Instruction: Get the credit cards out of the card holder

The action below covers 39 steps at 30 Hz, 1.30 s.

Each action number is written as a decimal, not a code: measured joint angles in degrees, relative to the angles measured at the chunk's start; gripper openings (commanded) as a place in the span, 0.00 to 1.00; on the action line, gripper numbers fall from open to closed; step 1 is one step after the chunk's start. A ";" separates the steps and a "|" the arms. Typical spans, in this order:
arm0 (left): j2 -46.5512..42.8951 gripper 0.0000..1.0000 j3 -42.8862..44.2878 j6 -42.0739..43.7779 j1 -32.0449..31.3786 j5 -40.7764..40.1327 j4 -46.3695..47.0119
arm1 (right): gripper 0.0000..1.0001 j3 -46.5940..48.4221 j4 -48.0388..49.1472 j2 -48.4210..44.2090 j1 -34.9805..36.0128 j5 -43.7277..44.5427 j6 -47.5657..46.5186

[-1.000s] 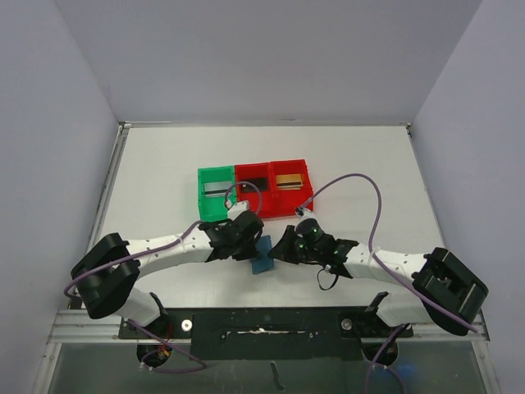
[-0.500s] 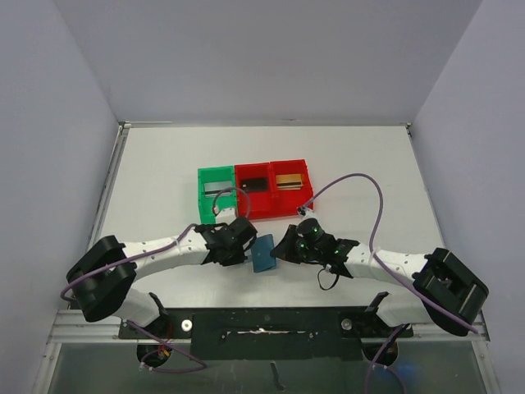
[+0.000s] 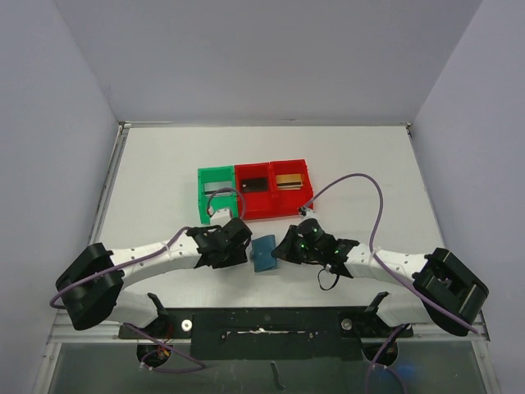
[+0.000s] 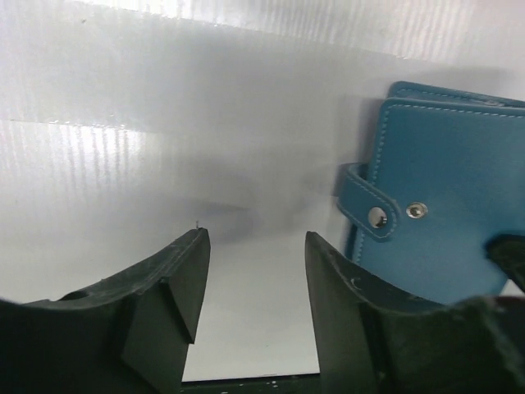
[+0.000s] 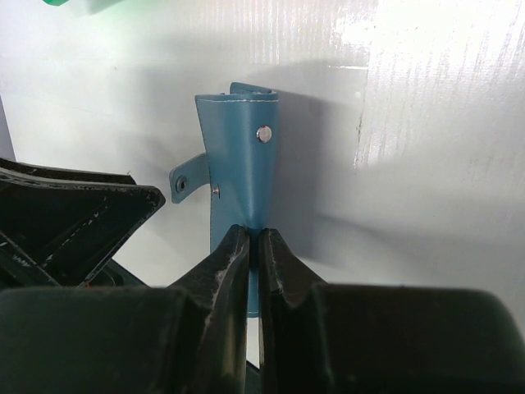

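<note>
Now the card holder sits folded between the two grippers, low over the table; whether it rests on the surface I cannot tell. Its snap strap sticks out loose on the side facing the left arm. The right gripper is clamped on the holder's near edge, blue leather pinched between its fingers. The left gripper is just beside the holder on the strap side, jaws apart with only bare table between them. Beyond the holder, a green bin and two red bins form a row, a flat item in each.
</note>
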 measured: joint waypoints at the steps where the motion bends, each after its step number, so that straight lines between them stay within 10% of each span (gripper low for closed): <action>1: -0.24 0.56 0.00 0.00 0.00 0.24 0.66 | 0.00 0.00 -0.02 0.00 0.00 0.00 0.00; 13: -1.86 0.71 -0.04 1.27 0.02 4.35 9.79 | 0.00 0.00 -0.17 0.00 0.00 0.00 0.00; 39: 6.62 0.03 1.53 2.82 1.51 4.35 10.78 | 0.04 0.00 -1.07 -0.02 0.00 0.31 -0.02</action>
